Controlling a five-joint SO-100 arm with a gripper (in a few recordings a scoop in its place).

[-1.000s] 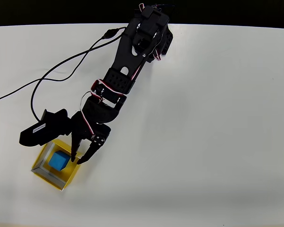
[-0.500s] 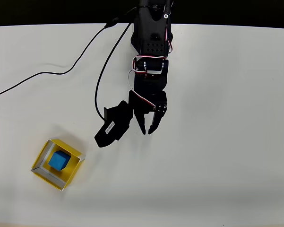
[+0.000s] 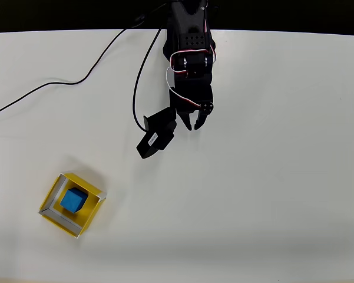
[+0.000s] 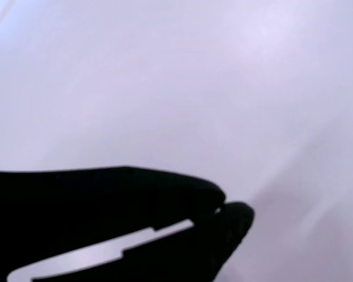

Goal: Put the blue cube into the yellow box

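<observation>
Overhead view: the small bright-blue cube (image 3: 74,200) sits inside the square open-topped yellow box (image 3: 93,207) with pale rim edges, at the lower left of the white table (image 3: 271,177). The cube rests on the box floor, towards the upper-left inner corner, its top face level, its faces plain. The black two-finger gripper (image 3: 193,125) hangs near the top centre of the table, well apart from the box, holding nothing; fingertips drawn together, or nearly so. A black cable (image 3: 76,81) trails across the table at upper left, clear of the box.

Wrist view: the dark gripper (image 4: 220,207) appears as a silhouette over bare pale table, tips meeting with only a sliver of light further back between the fingers. Reads as closed and empty.

Risk, as judged: the task looks complete. The light box could be nudged or tipped if the arm swept back low towards it, or if the cable dragged across and caught its rim.
</observation>
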